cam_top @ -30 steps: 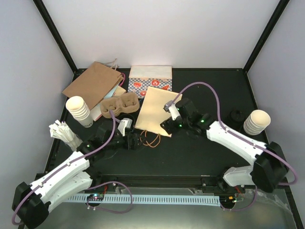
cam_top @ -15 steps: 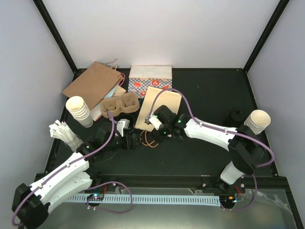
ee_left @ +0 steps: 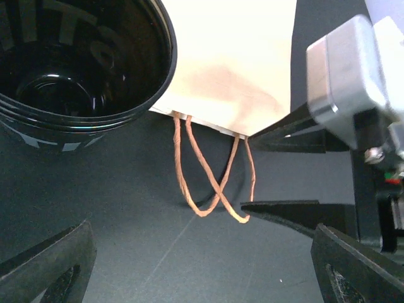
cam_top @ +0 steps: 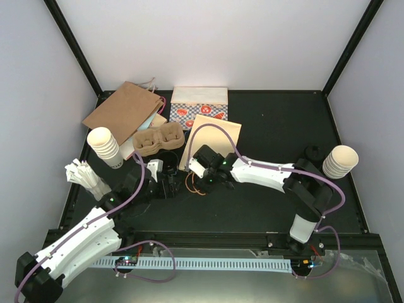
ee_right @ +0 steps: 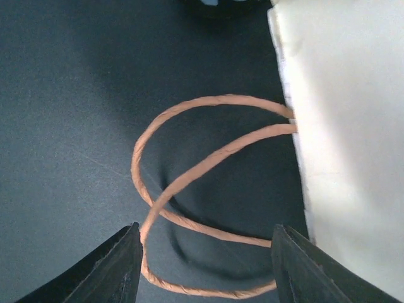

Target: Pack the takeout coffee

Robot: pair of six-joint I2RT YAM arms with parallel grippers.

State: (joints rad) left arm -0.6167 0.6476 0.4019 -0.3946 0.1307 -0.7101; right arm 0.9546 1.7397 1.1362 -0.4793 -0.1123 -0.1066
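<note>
Table [cam_top: 271, 120]: black, and everything in play sits left of centre.
Cream paper bag [cam_top: 211, 142]: lying flat; mouth turned toward the arms; handles spilling off its near edge.
Left gripper [ee_left: 202, 252]: spread wide and holding nothing; low over the table, looking straight at the handles; coffee off to its front-left.
Right gripper [ee_right: 205, 259]: in from the other side, facing the left one; jaws apart, one either side of the handle loops; nothing pinched.
Takeout coffee [ee_left: 82, 57]: on the table, open top up, just beside the bag's near corner; outside the bag; neither gripper touches it.
Twine handles [ee_left: 218, 197]: two brown loops, crossed, flat on the table; one loop's end lies right at a right-gripper fingertip.
</note>
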